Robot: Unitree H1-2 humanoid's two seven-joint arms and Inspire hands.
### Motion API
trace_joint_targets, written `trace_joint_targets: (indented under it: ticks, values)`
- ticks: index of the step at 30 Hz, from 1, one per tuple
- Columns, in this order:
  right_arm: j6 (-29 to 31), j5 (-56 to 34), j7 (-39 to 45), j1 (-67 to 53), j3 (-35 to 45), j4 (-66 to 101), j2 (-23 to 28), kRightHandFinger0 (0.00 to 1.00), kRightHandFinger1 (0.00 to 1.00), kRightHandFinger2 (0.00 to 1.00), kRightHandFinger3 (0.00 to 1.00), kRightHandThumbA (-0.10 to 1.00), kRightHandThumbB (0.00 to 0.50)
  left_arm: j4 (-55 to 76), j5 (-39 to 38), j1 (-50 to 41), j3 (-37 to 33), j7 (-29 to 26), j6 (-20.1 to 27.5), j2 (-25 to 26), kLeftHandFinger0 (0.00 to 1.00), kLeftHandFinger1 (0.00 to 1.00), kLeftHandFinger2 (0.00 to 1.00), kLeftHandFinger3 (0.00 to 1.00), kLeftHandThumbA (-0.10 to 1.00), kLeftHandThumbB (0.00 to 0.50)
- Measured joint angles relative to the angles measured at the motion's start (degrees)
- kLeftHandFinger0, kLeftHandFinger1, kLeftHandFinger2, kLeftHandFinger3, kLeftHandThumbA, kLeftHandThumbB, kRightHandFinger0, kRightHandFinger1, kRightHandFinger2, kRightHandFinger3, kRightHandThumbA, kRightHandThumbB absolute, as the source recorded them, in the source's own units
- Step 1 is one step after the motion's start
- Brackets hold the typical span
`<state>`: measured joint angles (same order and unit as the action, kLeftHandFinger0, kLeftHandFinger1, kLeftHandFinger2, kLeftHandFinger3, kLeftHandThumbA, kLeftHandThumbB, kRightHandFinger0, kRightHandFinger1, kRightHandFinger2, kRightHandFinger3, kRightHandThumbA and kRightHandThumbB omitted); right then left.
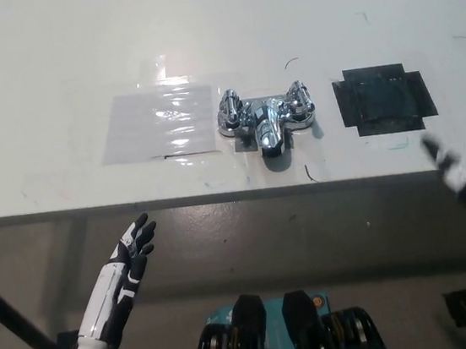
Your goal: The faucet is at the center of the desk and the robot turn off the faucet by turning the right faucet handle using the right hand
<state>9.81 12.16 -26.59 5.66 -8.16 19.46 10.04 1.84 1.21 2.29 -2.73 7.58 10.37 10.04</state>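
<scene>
In the head view the chrome faucet (265, 119) sits mid-tabletop (50, 69), its stiff, slippery right handle (299, 102) best gripped around its sides, the right hand (462, 182) low right, fingers' state unclear, left hand (132, 253) resting spread, empty.

White counter (75, 66): clear glossy plastic sheet (159, 122) taped flat, left of centre; black tape patch (384, 98) at right; faint pen marks scattered on the surface.
</scene>
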Motion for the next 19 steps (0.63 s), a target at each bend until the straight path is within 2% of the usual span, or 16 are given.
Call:
trace_joint_targets:
  ticks: [2,5,8,10,13,19]
  values:
    - [0.6,-1.0,2.1,-2.5,-1.2,-1.1,1.4,1.00,1.00,1.00,1.00,1.00,0.139,0.0,-0.2,-0.1,0.0,0.0,0.0,0.0,1.00,1.00,1.00,1.00,0.98,0.281]
    - [2.2,-3.8,6.1,-5.8,-3.3,-7.3,2.5,1.00,1.00,1.00,1.00,1.00,0.161,0.3,-1.0,-0.1,0.1,0.0,0.1,0.0,1.00,1.00,1.00,1.00,0.97,0.292]
    - [3.5,-5.2,8.3,-6.6,-3.7,-12.2,2.2,1.00,1.00,1.00,1.00,1.00,0.166,0.4,-1.5,-0.3,0.2,0.0,0.1,-0.1,1.00,1.00,1.00,1.00,0.98,0.295]
    - [4.6,-6.8,9.9,-6.7,-3.7,-16.0,1.8,1.00,1.00,1.00,1.00,1.00,0.159,0.4,-2.1,-0.7,0.3,0.0,0.2,-0.2,1.00,1.00,1.00,1.00,0.99,0.274]
    - [5.3,-8.5,12.0,-6.7,-3.6,-19.1,1.4,1.00,1.00,1.00,1.00,1.00,0.189,0.4,-2.5,-0.9,0.4,-0.1,0.4,-0.4,1.00,1.00,1.00,1.00,0.99,0.280]
    - [5.9,-10.5,15.5,-5.9,-3.3,-24.2,-0.1,1.00,1.00,1.00,1.00,1.00,0.173,0.2,-2.9,-0.8,1.2,-0.2,0.9,-1.0,1.00,1.00,1.00,1.00,1.00,0.282]
